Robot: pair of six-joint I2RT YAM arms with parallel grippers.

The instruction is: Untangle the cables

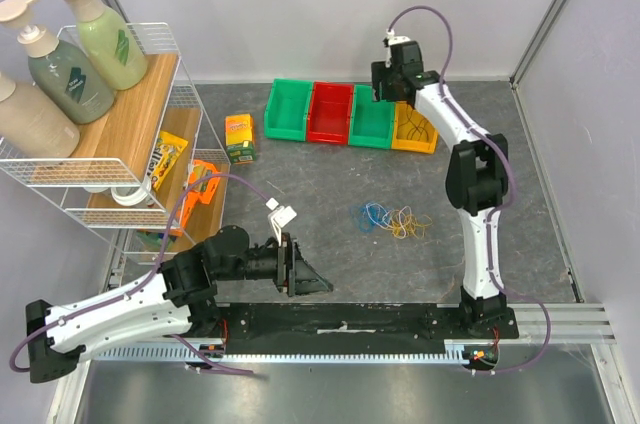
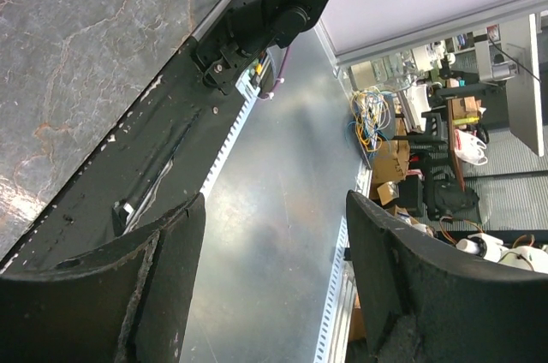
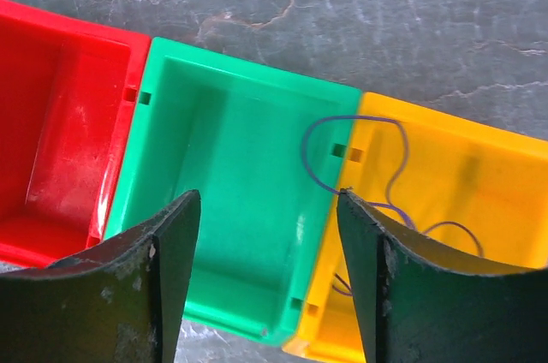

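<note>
top: cables (image 1: 392,219) clump on the table, long axis left-right, blue end left, ahead-right of the left gripper (image 1: 320,284), well behind the right gripper (image 1: 385,94). left wrist: jaws wide, empty. right wrist: jaws wide, empty; a purple wire (image 3: 305,153) loops between them across two bins (image 3: 231,166).

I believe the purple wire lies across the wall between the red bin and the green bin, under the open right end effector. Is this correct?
No. The right wrist view shows the purple wire across the wall between the green bin and the yellow bin, under the open right end effector.
</note>
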